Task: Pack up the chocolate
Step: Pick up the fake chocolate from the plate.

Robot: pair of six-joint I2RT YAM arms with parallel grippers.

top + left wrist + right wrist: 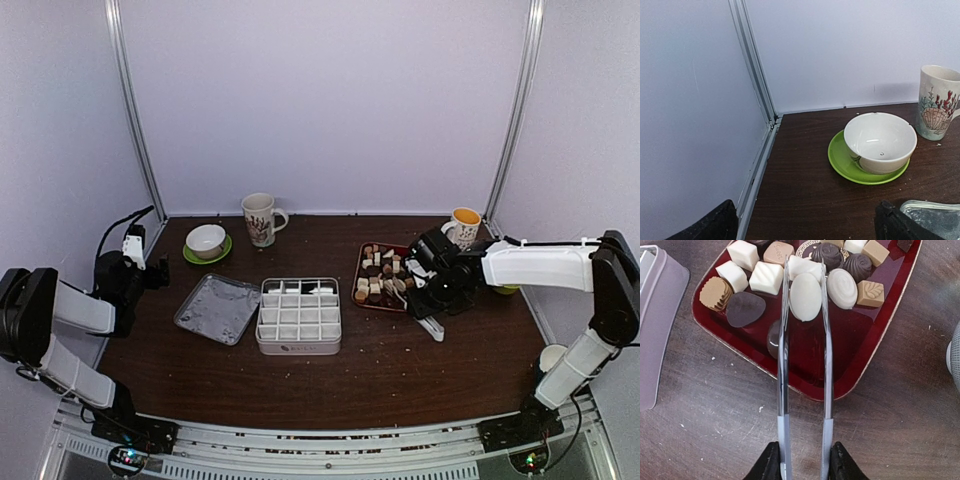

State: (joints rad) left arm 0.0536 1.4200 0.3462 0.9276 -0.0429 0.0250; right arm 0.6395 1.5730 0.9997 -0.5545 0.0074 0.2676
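**Tongs closed around a white oval chocolate on the red tray**

Right pincer (pixel 805 466) is clamped on the near end of the tongs (pixel 782 390). Its fingers (pixel 769 467) press the outside of both arms, with only a narrow gap between them. Tong tips flank a white oval piece (pixel 805 296), and both arms touch its sides. Cannot tell whether that piece is lifted or resting on the tray.

Chocolate (pixel 377 280), a mix of dark, tan and white pieces, sits on the red tray (pixel 840 355), right of centre on the bench (pixel 400 380). In the right wrist view, white squares, a tan ridged piece and a flat dark piece lie left of the tongs. A white swirled oval, a tan leaf-stamped square and dark swirled pieces lie to their right.

White divided box (pixel 298 315) stands near the tray on its left, not touching it. Flat metal lid (pixel 217 308) lies just left of the box.

Left pincer (pixel 805 232) is spread wide and holds nothing. It sits at the far left of the bench, facing a white bowl (pixel 880 142) on a green saucer (pixel 840 165). Shell-print mug (pixel 939 102) stands upright just right of the bowl. Yellow cup (pixel 465 225) stands behind the right arm.
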